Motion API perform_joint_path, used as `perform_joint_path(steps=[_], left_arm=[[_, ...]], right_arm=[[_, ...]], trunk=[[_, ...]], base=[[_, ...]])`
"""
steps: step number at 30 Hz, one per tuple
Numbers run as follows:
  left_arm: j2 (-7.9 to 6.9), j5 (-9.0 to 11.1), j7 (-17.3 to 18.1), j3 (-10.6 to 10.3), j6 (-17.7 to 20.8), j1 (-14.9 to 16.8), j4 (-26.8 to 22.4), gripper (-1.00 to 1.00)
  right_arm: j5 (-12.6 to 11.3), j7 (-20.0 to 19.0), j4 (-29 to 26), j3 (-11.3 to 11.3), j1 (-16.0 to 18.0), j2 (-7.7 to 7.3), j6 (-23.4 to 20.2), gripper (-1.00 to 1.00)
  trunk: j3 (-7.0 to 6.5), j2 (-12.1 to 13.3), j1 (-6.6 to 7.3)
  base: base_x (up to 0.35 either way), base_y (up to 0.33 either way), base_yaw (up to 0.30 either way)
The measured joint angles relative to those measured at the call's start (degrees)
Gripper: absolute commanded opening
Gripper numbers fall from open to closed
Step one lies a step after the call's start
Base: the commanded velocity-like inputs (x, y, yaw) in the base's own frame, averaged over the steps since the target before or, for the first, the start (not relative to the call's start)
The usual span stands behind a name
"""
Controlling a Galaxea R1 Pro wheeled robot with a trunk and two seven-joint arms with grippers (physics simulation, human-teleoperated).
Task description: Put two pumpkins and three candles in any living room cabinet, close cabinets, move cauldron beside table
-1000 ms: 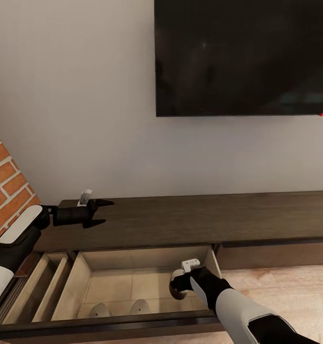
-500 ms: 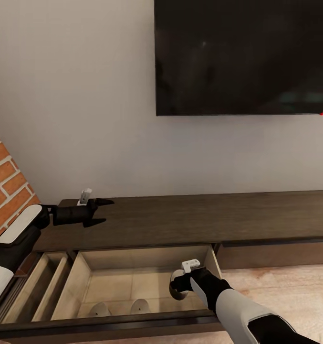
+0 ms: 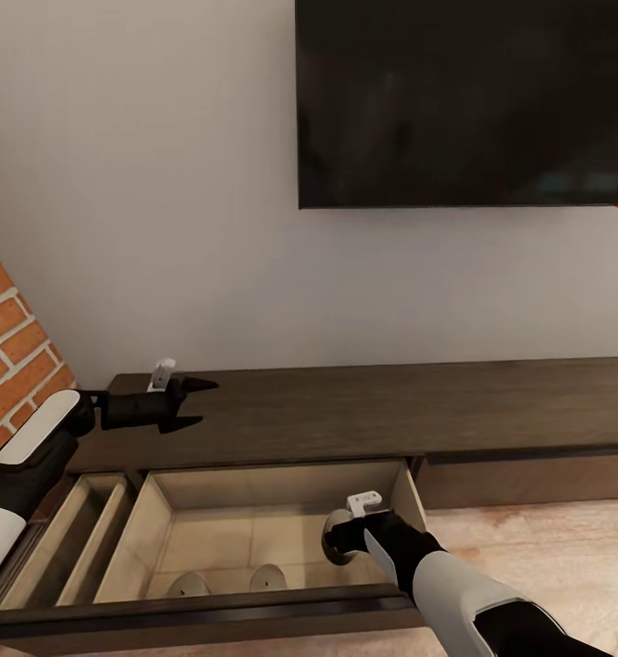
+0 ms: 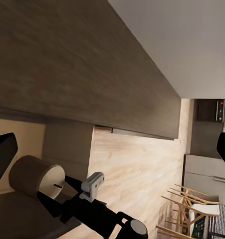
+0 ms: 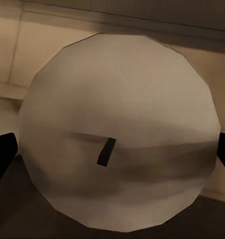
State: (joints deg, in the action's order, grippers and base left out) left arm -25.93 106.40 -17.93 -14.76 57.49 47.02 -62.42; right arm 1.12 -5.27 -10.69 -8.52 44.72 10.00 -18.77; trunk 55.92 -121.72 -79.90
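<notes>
Now the right gripper (image 3: 338, 540) clamps a candle (image 3: 334, 537) over the cabinet (image 3: 363, 415) drawer, left gripper (image 3: 197, 403) hovering, jaws apart.

Two candles (image 3: 228, 581) in cabinet (image 3: 281, 497) drawer

The head camera tilts slightly, so the whole scene shifts toward 12 o'clock. The right gripper (image 3: 338, 540) and its candle (image 3: 334, 537) edge toward 12 o'clock too.

Head camera overlooks the cabinet (image 3: 363, 415); both wrist cameras share the held candle (image 5: 117, 134).
</notes>
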Motion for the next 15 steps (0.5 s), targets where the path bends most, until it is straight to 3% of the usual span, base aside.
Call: perform_joint_path(steps=[15], left_arm=[[0.0,-0.01,0.0,0.05,0.0,0.0,-0.04,1.0]], right_arm=[[0.01,0.0,-0.19,-0.03,0.01,0.0,0.4,-1.0]], trunk=[[3.18,-6.02,-3.3]], base=[[0.0,0.0,0.0]])
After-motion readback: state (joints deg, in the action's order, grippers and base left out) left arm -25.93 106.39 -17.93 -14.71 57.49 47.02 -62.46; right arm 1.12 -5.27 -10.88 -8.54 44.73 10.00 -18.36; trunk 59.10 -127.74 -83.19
